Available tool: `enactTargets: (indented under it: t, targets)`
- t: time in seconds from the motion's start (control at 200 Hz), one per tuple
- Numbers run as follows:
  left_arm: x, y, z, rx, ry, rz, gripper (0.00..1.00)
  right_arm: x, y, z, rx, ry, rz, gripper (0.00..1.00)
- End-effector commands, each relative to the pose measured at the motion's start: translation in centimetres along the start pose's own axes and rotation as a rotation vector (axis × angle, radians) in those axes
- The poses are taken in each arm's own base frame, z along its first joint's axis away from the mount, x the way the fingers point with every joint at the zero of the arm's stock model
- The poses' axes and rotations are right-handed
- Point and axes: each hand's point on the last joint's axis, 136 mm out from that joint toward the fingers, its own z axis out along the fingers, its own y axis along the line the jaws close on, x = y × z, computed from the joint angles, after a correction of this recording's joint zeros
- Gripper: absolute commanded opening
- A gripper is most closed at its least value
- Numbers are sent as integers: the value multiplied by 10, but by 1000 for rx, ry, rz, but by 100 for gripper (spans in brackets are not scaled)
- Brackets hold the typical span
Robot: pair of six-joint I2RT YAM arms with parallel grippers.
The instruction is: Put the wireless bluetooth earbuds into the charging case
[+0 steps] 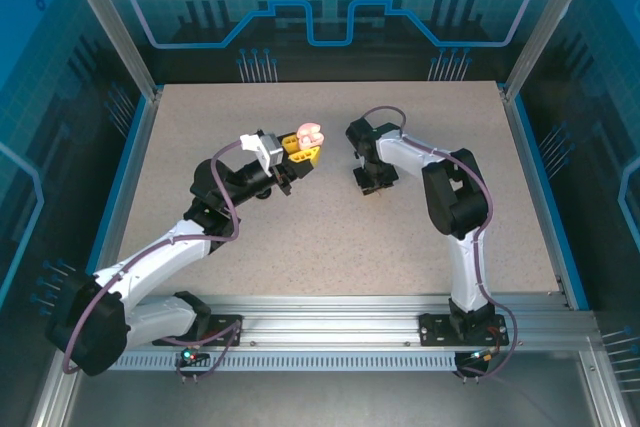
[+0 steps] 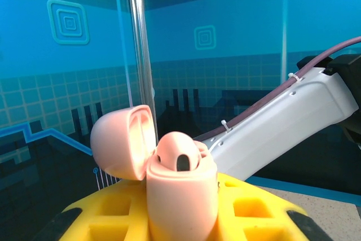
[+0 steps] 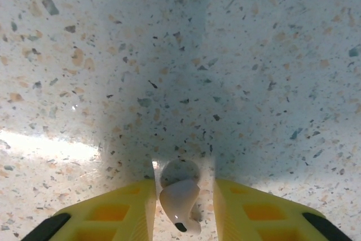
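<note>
Left hand [image 1: 302,150] clamps open pink charging case [image 2: 181,196], lid up. Right hand [image 3: 184,189] open, straddling pale pink earbud [image 3: 179,202] on bench [image 3: 237,55].

The charging case [image 2: 181,201] is pale pink, and so is the inside of its lid [image 2: 121,145]. The earbud [image 2: 179,153] in the case is the same pink, with one dark oval spot. The left pincer [image 1: 302,149] has bright yellow fingers with black ends, and the right pincer [image 3: 183,221] has the same colours. The second earbud [image 3: 179,201] is very pale pink, almost white, with a small black tip. The tabletop [image 3: 225,55] is light beige with fine dark, brown and grey speckles. The walls [image 2: 56,83] are blue with lighter grid lines and nested squares. The cable [image 2: 324,56] is purple.
</note>
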Motion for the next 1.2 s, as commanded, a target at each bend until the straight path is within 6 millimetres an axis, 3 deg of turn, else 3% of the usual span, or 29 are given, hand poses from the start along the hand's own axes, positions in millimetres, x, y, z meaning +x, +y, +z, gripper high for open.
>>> enactTargets:
  t: [0.0,0.305,0.865,1.196]
  targets:
    - [-13,-2,0,-2,-43,21,0,2,0,3,22,26,-17,32]
    - [-13,-2,-1,-2,-43,19,0,2,2,6,16,28,-11,30]
    - [-13,-3,0,0,-43,20,0,2,6,2,-3,19,-6,14]
    - [-14,-3,0,3,-41,23,0,-9,7,-30,-48,-103,83,7]
